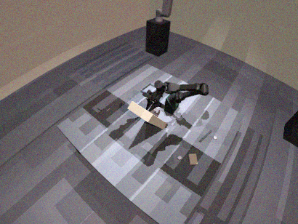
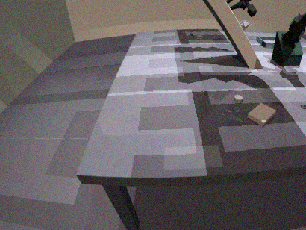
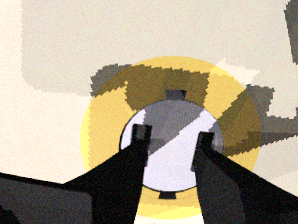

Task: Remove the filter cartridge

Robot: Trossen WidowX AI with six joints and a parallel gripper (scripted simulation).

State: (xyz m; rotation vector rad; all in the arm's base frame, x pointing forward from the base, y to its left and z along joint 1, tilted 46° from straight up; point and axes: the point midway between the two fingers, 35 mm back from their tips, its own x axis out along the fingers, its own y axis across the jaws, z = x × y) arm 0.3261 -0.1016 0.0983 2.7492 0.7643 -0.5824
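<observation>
The round cartridge [image 3: 172, 172] shows as a pale disc inside a yellow ring [image 3: 97, 132] on the service panel [image 3: 50, 55] [image 1: 139, 110] [image 2: 233, 31]. Its face looks level with the panel; dark notches show at its top and bottom edges. My gripper [image 3: 171, 152] is partly open, one fingertip over the left part of the disc and one over the right, nothing seen squeezed between them. The fingertips cover any slots there; whether they are inside them I cannot tell. A tray-like frame [image 1: 145, 87] [image 2: 261, 42] stands beside the arm.
The panel leans over the table near the green arm base [image 2: 287, 54] [image 1: 171, 106]. A tan block [image 1: 192, 159] [image 2: 262, 113] and a small pale disc [image 1: 179, 158] [image 2: 238, 98] lie behind the panel's side. A white ball [image 1: 215, 137] and dark rod [image 1: 206, 136] lie farther right. Patchy shadows cross everything.
</observation>
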